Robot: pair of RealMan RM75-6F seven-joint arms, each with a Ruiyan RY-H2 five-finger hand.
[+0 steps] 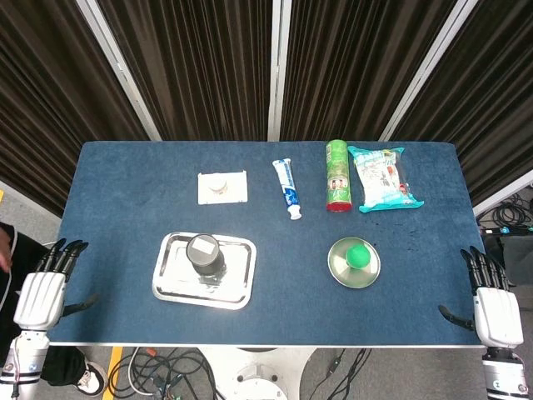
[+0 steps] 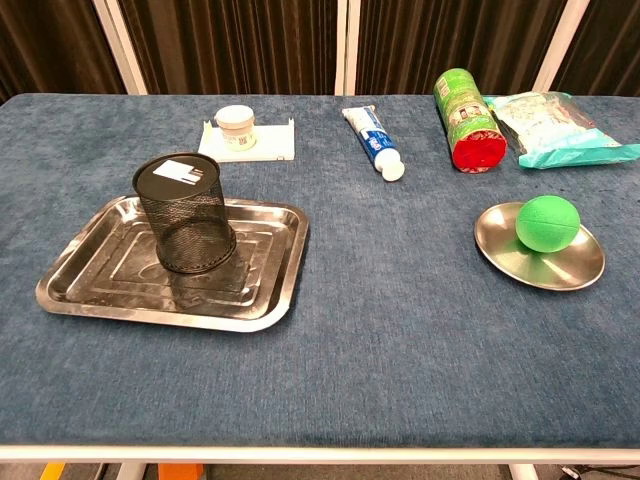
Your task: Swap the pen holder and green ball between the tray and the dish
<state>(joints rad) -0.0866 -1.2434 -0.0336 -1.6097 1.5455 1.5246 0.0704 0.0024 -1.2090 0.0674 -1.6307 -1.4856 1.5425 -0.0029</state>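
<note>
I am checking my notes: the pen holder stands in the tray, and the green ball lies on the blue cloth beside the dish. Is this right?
Not quite. The pen holder does stand in the tray, but the green ball lies in the dish, not on the cloth beside it. The chest view shows this plainly.

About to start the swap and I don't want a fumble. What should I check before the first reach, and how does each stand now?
1. Pen holder upside down in tray: ok.
2. Green ball resting in dish: ok.
3. Left hand empty, fingers apart, at the table's edge: ok.
4. Right hand empty, fingers apart: ok.
5. Bare cloth between tray and dish for parking one item: ok.
6. Ball will not roll once set down: cannot tell.
</note>
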